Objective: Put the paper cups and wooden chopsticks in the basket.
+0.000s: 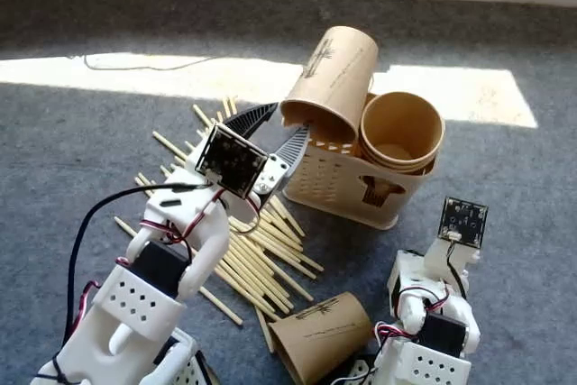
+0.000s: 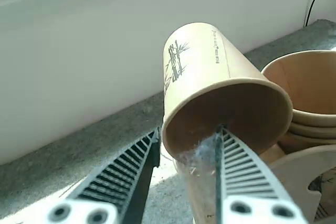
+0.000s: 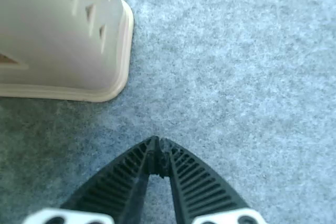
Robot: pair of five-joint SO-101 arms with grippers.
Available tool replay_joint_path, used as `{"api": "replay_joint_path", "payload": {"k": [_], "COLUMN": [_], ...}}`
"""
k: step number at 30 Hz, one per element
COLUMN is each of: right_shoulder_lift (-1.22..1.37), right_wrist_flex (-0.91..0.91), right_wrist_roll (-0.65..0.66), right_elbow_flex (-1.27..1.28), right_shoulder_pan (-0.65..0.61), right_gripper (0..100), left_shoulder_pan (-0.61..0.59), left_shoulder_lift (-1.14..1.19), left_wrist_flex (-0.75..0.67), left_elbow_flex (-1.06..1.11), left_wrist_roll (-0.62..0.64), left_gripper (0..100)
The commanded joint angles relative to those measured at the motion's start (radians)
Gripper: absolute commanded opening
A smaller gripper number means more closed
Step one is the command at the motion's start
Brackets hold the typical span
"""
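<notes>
A brown paper cup [image 1: 335,68] leans mouth-down on the near rim of the cream basket [image 1: 343,188]. My left gripper [image 1: 290,120] is open at that cup's mouth. In the left wrist view one finger [image 2: 231,156] is inside the cup [image 2: 210,72] and the other finger [image 2: 126,177] is outside its wall. Stacked cups [image 1: 402,132] stand inside the basket. Another cup [image 1: 321,336] lies on its side on the carpet at the front. Wooden chopsticks [image 1: 252,254] lie scattered under the left arm. My right gripper [image 3: 157,150] is shut and empty above the carpet, near a basket corner [image 3: 113,51].
Grey carpet covers the floor, with a bright sunlit band [image 1: 144,77] behind the basket and a thin cable [image 1: 126,64] across it. A pale wall [image 2: 105,40] runs along the back. My right arm [image 1: 435,308] is folded low at the front right, beside the lying cup.
</notes>
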Motion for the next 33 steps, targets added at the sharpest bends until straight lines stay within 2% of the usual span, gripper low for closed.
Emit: {"api": "replay_joint_path", "payload": {"k": [1,10,18,21,24,33], "right_shoulder_lift": [-0.007,-0.007,-0.007,-0.007,-0.007,-0.007], "right_wrist_flex": [-0.024,-0.024,-0.024,-0.024,-0.024,-0.024], "right_wrist_roll": [-0.005,-0.005,-0.005,-0.005,-0.005,-0.005], "right_elbow_flex": [0.108,0.108,0.108,0.108,0.108,0.108], "right_shoulder_pan": [0.012,0.012,0.012,0.012,0.012,0.012], "right_gripper": [1.9,1.9,1.9,1.9,1.9,1.9], "left_shoulder_pan": [-0.005,0.048,0.048,0.048,0.038,0.002], "left_shoulder_lift": [-0.012,-0.012,-0.019,-0.022,-0.022,-0.110], "left_wrist_flex": [-0.107,-0.313,-0.324,-0.322,-0.321,-0.032], "left_elbow_flex": [0.025,0.147,0.151,0.153,0.153,0.091], "left_wrist_roll": [0.000,-0.005,-0.005,-0.003,0.000,0.002], "left_gripper": [16,9,1,2,8,12]}}
